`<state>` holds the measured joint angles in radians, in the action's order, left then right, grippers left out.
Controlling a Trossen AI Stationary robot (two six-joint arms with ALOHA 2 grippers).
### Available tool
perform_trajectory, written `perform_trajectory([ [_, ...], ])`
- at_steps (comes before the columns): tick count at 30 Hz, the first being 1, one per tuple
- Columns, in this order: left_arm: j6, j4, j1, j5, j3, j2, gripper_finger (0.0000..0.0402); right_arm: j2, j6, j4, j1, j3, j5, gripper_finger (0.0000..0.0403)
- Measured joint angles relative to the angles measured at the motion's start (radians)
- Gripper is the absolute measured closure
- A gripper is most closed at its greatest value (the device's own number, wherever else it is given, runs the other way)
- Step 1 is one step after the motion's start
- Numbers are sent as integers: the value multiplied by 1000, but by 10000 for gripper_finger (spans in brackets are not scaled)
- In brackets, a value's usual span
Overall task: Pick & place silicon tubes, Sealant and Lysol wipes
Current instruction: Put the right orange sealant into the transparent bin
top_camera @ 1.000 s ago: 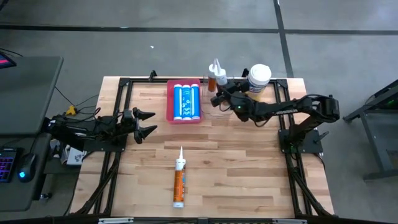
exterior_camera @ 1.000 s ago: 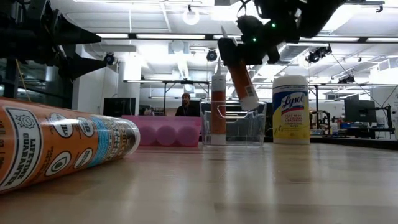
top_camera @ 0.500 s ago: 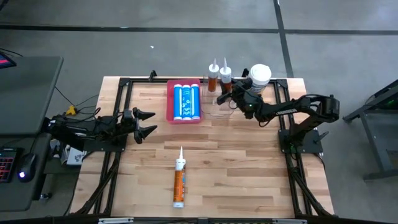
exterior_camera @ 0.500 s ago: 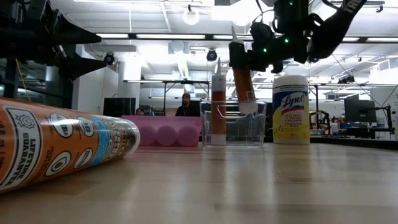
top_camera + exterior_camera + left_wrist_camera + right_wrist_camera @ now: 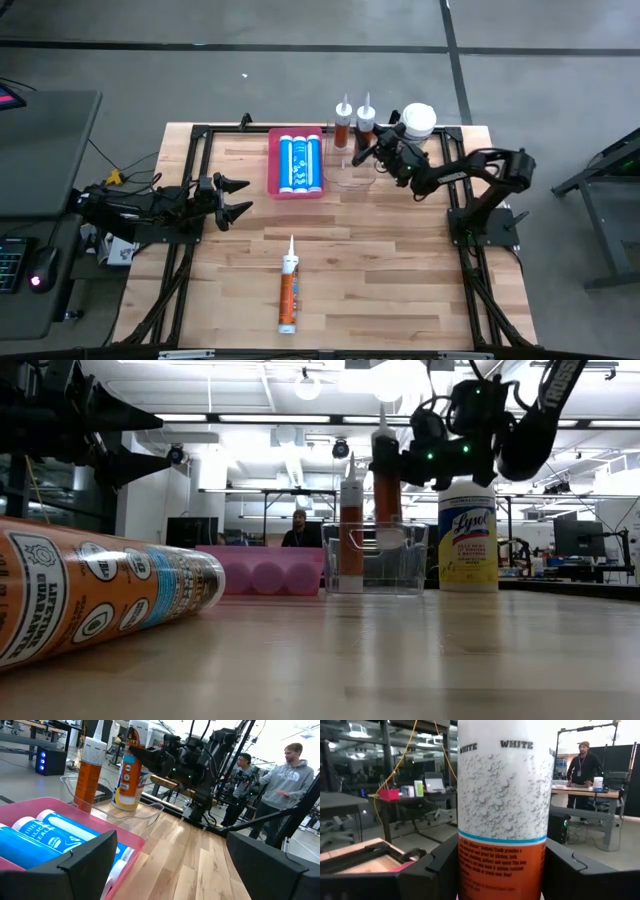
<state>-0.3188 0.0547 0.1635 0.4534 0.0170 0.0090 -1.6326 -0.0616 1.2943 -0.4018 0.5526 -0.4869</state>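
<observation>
At the bench's 1 o'clock corner: the right claw [image 5: 372,148] grips an orange-and-white caulk cartridge [image 5: 386,485] by its body, its two dark fingers [image 5: 437,865] pressed on either side, nozzle up, upright.
Cartridge's place: inside the clear plastic container [image 5: 375,558], beside a second upright orange cartridge [image 5: 351,525] already standing there.
Step in hand: placing this cartridge into the clear container; its base is still well above the floor of the container.
Next move: likely lowering it the rest of the way, a gentle release, then a straight lift up and clear, so that neither upright cartridge is tipped.
Lysol wipes canister [image 5: 467,536]: squat, yellow-labelled, white-lidded, standing at about 3 o'clock of the container, just beside it, not held.
Pink plastic tray [image 5: 275,170]: at 9 o'clock of the container, with blue-and-white tubes [image 5: 298,163] lying in it.
Third orange cartridge [image 5: 288,292]: lying flat on the bench towards 6 o'clock, well apart, seemingly yet to be picked.
Left claw [image 5: 232,198]: open and empty, waiting at the bench's 9 o'clock edge.
Writing, held cartridge: "WHITE" twice near the top; the small print on the orange band is unreadable.
Writing, canister: "Lysol".
Writing, lying cartridge: "LIFETIME GUARANTEE", partly readable.
</observation>
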Motion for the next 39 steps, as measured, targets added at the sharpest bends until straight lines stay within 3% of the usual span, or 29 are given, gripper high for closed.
perform_trajectory([
  [10, 0, 0, 0, 0, 0, 0, 32, -171, -6, 227, -17, 1, -3, 205],
  [23, 0, 0, 0, 0, 0, 0, 32, -263, 34, 258, -46, 8, -55, 205],
  [33, 0, 0, 0, 0, 0, 0, 32, -358, 35, 266, -56, 60, -33, 205],
  [39, 0, 0, 0, 0, 0, 0, 32, -378, 14, 251, -56, 66, -94, 205],
])
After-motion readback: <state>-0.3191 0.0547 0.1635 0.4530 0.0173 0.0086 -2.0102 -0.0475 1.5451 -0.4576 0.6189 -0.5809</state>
